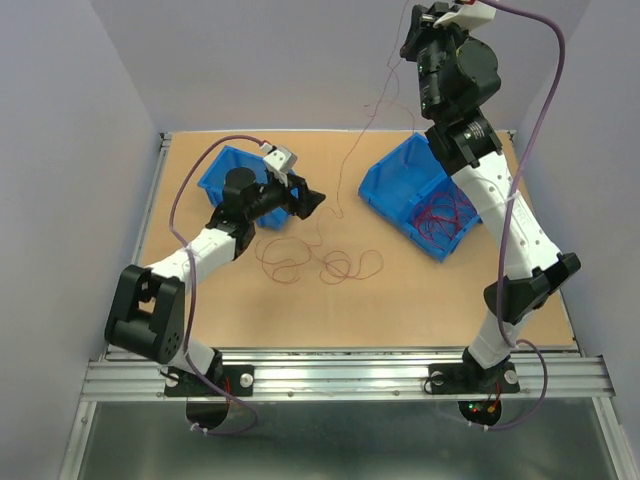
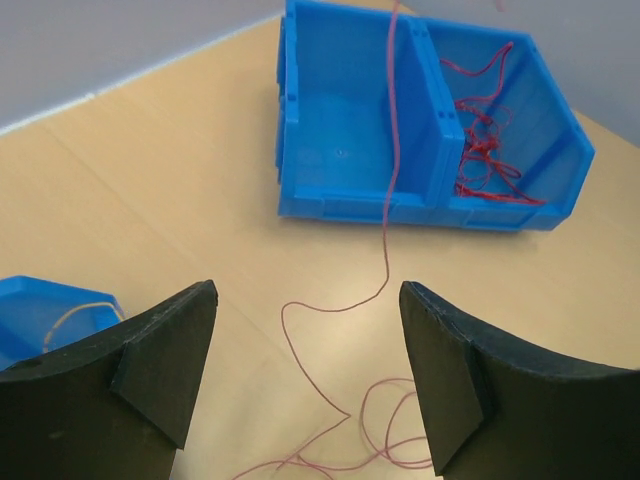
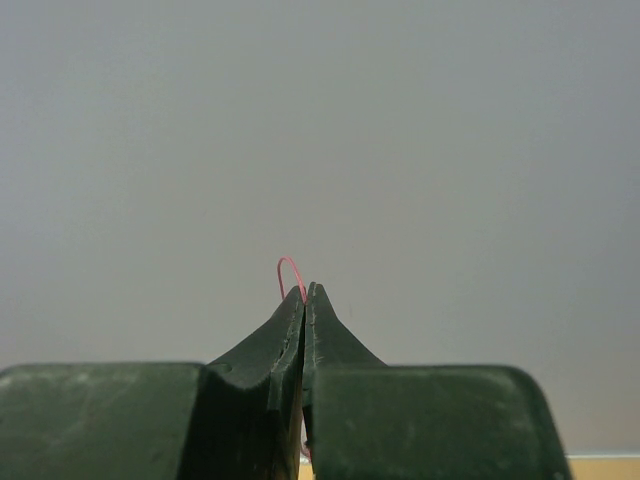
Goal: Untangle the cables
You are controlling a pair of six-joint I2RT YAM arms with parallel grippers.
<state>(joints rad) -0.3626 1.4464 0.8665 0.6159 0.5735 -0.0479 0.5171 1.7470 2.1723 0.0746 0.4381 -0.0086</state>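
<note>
Top external view: we find the work only partly done. The right fingers (image 3: 305, 298), raised at the upper right of the frame, are pressed together on one red wire (image 1: 352, 160), which trails down to loops (image 1: 325, 265) on the desk (image 1: 430, 300). The left fingers (image 1: 310, 203) stand spread, holding nothing. A red tangle (image 1: 447, 215) lies in the large blue bin (image 1: 392, 180); we judge most of the separating is already done.

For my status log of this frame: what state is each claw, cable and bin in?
Right claw: shut on the red cable, raised high.
Left claw: open, empty, over the table.
Red cable: hanging from above, lower end looped on the table.
Cable bundle: tangled, in one compartment of the big bin.
Big bin: upright, other compartment bare.
Small bin: holds a thin orange wire.
</note>
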